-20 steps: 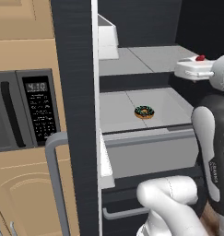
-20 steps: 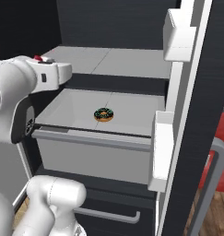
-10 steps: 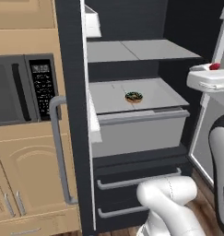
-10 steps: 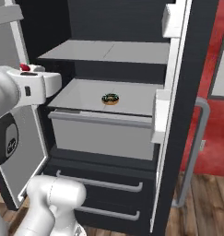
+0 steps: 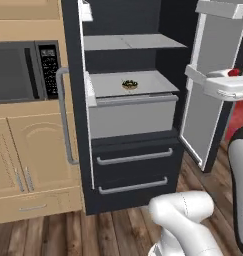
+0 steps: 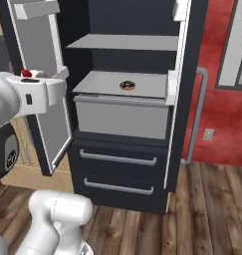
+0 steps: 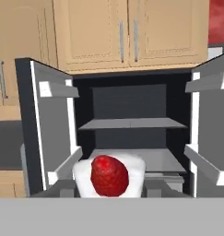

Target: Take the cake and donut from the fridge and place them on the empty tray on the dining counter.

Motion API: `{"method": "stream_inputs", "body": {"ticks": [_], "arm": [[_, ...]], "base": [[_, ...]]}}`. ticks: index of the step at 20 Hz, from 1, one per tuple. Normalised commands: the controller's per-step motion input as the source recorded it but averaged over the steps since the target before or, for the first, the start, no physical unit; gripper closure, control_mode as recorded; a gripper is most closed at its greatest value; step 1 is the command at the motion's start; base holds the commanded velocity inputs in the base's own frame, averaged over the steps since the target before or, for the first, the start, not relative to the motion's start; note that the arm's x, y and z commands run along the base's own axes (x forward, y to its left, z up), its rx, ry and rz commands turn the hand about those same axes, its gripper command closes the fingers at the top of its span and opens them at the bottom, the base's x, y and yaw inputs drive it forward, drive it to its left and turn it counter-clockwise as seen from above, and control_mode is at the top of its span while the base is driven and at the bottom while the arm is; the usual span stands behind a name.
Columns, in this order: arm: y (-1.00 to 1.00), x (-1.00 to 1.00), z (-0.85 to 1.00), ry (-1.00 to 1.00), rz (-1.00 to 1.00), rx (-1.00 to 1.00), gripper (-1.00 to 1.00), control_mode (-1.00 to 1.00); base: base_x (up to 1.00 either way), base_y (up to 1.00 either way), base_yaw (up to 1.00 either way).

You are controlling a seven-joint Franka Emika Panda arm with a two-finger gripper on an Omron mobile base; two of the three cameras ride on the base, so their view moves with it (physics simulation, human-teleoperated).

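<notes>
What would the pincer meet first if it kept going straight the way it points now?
Likely the open fridge: the pincer, shut on the cake, faces its interior. It would probably reach the lower shelf region first, though depth is unclear.

Rendered scene, even flat light, no single source apparent. Fridge [image 5: 128, 100] interior dim at back wall, shelves light grey and evenly lit. Shadows soft and faint; slight darkening under shelf edges. No glare, no hot spots on bar handles. Base views mildly soft, coarse edges on straight lines. Hand view softer; cake [image 7: 109, 176] close to lens, slightly blurred, red topping saturated. No visible edge distortion.
</notes>
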Motion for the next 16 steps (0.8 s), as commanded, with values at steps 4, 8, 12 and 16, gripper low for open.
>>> {"method": "stream_inputs", "body": {"ticks": [4, 8, 12, 16], "arm": [[0.00, 0.00, 0.00, 0.00, 0.00, 0.00, 1.00, 1.00], [0.00, 0.00, 0.00, 0.00, 0.00, 0.00, 1.00, 1.00], [0.00, 0.00, 0.00, 0.00, 0.00, 0.00, 1.00, 1.00], [0.00, 0.00, 0.00, 0.00, 0.00, 0.00, 1.00, 1.00]], "base": [[-0.96, 0.00, 0.32], [-0.08, 0.02, 0.98], [0.00, 0.04, 1.00], [0.00, 0.03, 1.00]]}}
